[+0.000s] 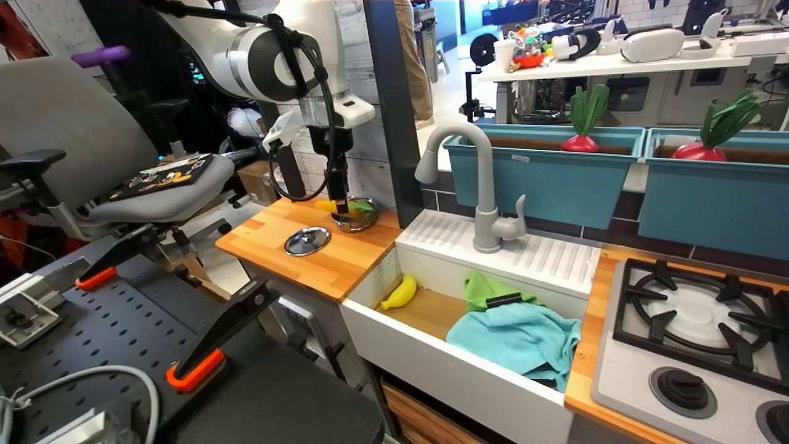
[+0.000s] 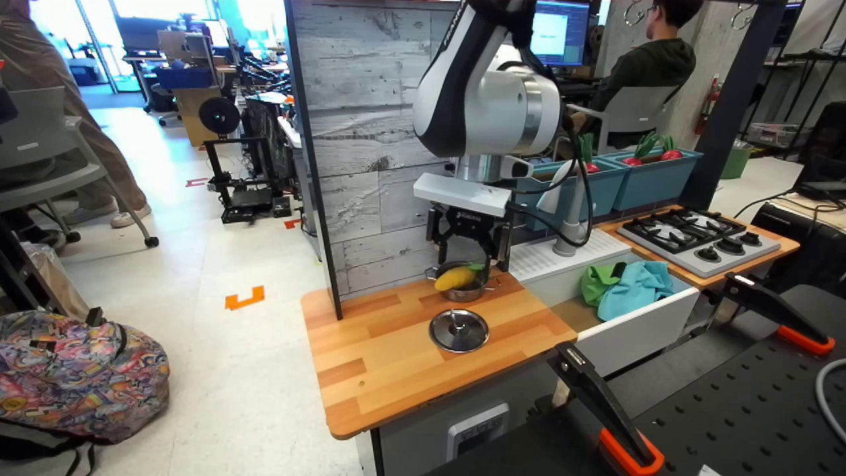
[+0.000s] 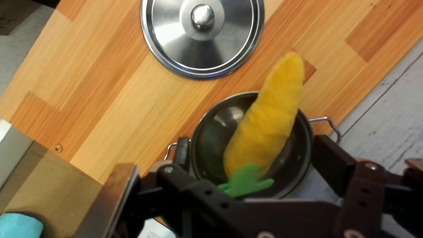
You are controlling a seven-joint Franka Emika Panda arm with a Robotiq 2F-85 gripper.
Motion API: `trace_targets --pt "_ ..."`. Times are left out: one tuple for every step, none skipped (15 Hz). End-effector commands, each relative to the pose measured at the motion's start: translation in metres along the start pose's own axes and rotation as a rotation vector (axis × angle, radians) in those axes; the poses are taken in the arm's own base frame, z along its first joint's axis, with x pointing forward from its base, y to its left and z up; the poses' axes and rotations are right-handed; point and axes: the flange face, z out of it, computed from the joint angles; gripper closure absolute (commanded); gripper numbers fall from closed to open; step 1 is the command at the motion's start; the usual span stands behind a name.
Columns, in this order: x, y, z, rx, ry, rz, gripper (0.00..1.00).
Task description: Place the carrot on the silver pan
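The carrot (image 3: 267, 119) is a yellow-orange plush with a green top. It lies in the small round silver pan (image 3: 211, 138), its pointed end over the rim. In both exterior views the carrot (image 1: 324, 205) (image 2: 456, 278) rests in the pan (image 1: 354, 226) (image 2: 466, 295). The pan stands on the wooden counter near the plank wall. My gripper (image 3: 255, 157) is open, with one finger on each side of the pan in the wrist view. In both exterior views the gripper (image 1: 342, 208) (image 2: 466, 259) is low over the pan. The fingers do not hold the carrot.
A metal lid (image 3: 172, 36) lies on the counter (image 2: 370, 377) beside the pan. The plank wall (image 2: 370, 264) stands close behind. The white sink (image 1: 456, 376) holds a yellow banana (image 1: 400, 293) and green and blue cloths (image 1: 518, 336). A grey faucet (image 1: 485, 185) rises behind it.
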Motion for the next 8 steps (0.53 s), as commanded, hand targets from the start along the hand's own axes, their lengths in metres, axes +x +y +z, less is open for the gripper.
trace_targets --pt "-0.009 -0.005 -0.01 0.017 0.011 -0.022 0.0" --pt "-0.015 -0.006 -0.013 0.017 0.015 -0.032 0.0" --pt "-0.02 -0.006 -0.016 0.014 0.016 -0.045 0.0" --pt "-0.025 -0.007 -0.019 0.011 0.017 -0.057 0.0" --pt "-0.032 -0.007 -0.022 0.004 0.02 -0.07 0.0" --pt "-0.04 -0.008 -0.028 -0.005 0.025 -0.09 0.0" --pt "-0.05 -0.007 -0.032 -0.012 0.025 -0.133 0.0" --pt "-0.06 -0.007 -0.037 -0.021 0.029 -0.165 0.0"
